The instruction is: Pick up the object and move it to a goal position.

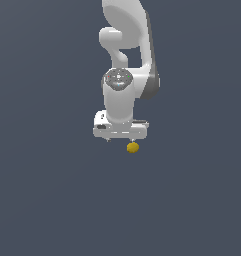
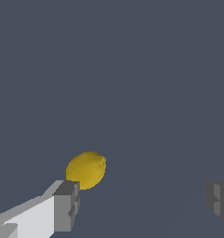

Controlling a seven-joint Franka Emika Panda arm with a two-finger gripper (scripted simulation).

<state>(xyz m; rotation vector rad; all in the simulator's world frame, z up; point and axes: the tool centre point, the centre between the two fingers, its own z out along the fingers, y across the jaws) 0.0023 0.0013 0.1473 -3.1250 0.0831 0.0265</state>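
Observation:
The object (image 1: 133, 147) is a small mustard-yellow, lemon-shaped ovoid lying on the flat dark surface. In the exterior view it shows just below the white hand, toward that view's right end of it. My gripper (image 1: 120, 138) hangs above the surface, pointing down, with its fingers mostly hidden behind the hand. The wrist view shows the object (image 2: 86, 169) close beside one grey fingertip (image 2: 67, 206), slightly beyond it and not between the fingers. The other fingertip (image 2: 219, 199) stands far off across a wide gap. My gripper (image 2: 143, 204) is open and holds nothing.
A plain dark blue-grey surface (image 1: 52, 200) fills both views, with no other objects or edges showing. The white arm (image 1: 124, 40) rises behind the hand to the top of the exterior view.

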